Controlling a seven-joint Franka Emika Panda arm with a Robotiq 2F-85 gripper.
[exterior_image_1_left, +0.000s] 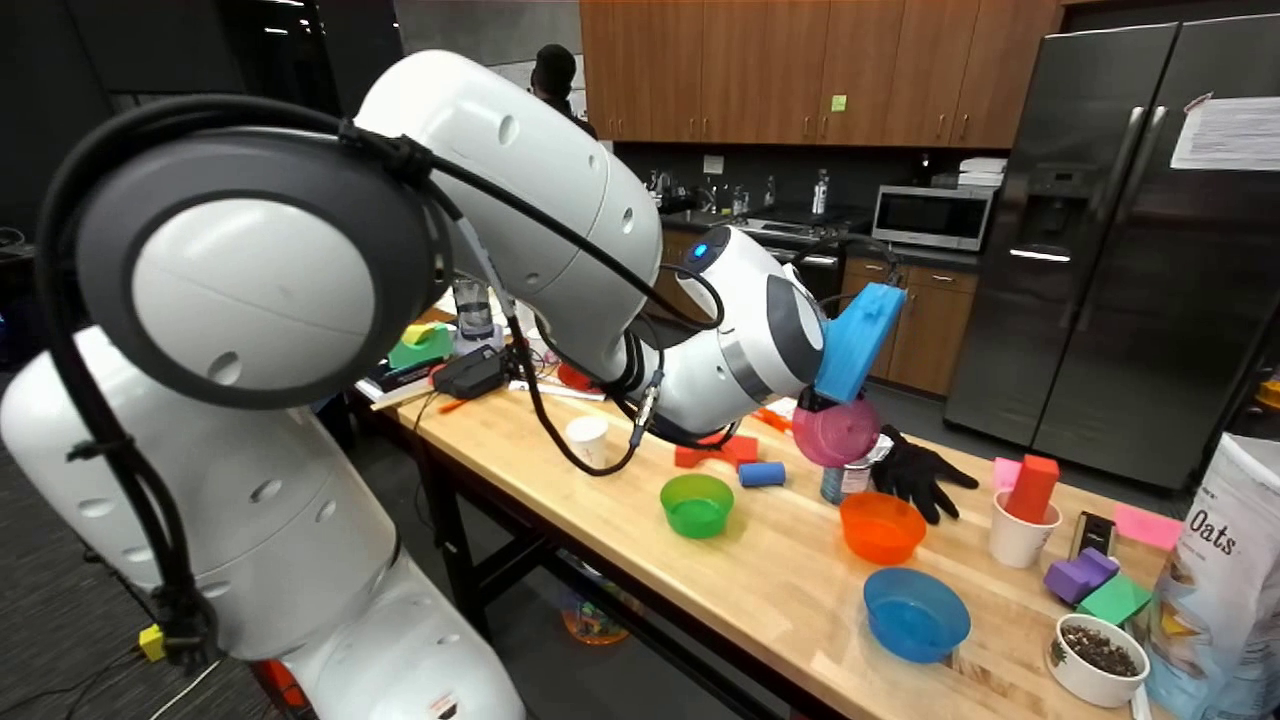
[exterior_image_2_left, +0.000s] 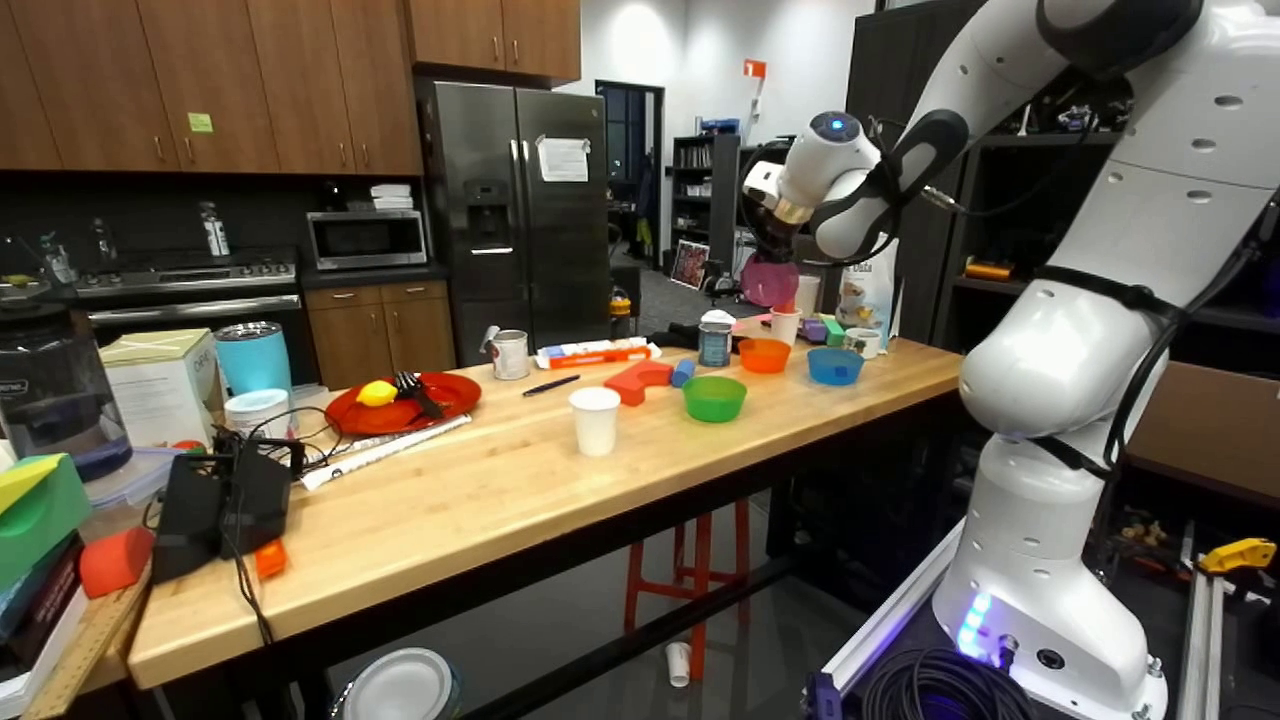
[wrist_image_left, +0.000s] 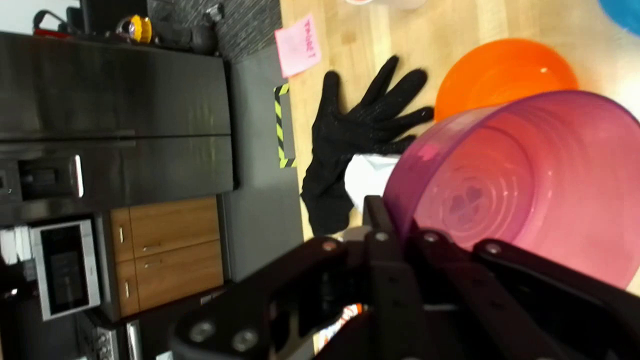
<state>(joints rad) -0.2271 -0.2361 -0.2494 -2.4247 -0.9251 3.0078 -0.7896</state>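
Note:
My gripper (wrist_image_left: 400, 227) is shut on the rim of a translucent pink bowl (wrist_image_left: 575, 200). One finger is outside the wall and the other is inside the bowl. The bowl is tilted and looks empty inside. It hangs above the table in both exterior views (exterior_image_1_left: 836, 433) (exterior_image_2_left: 769, 282). In the wrist view, an orange bowl (wrist_image_left: 500, 70) lies beyond it, with a black glove (wrist_image_left: 350, 135) beside it. A blue bowl (exterior_image_1_left: 915, 615) and a green bowl (exterior_image_1_left: 697, 506) also stand on the table. The fingertips are mostly hidden in the exterior views.
A can (exterior_image_2_left: 715, 343) stands near the glove. A white cup with a red block (exterior_image_1_left: 1030, 490), an oats bag (exterior_image_1_left: 1215, 580) and a small white bowl (exterior_image_1_left: 1098, 660) are at one end. A white cup (exterior_image_2_left: 595, 420), a red block (exterior_image_2_left: 637, 381) and a red plate (exterior_image_2_left: 440, 395) are further along.

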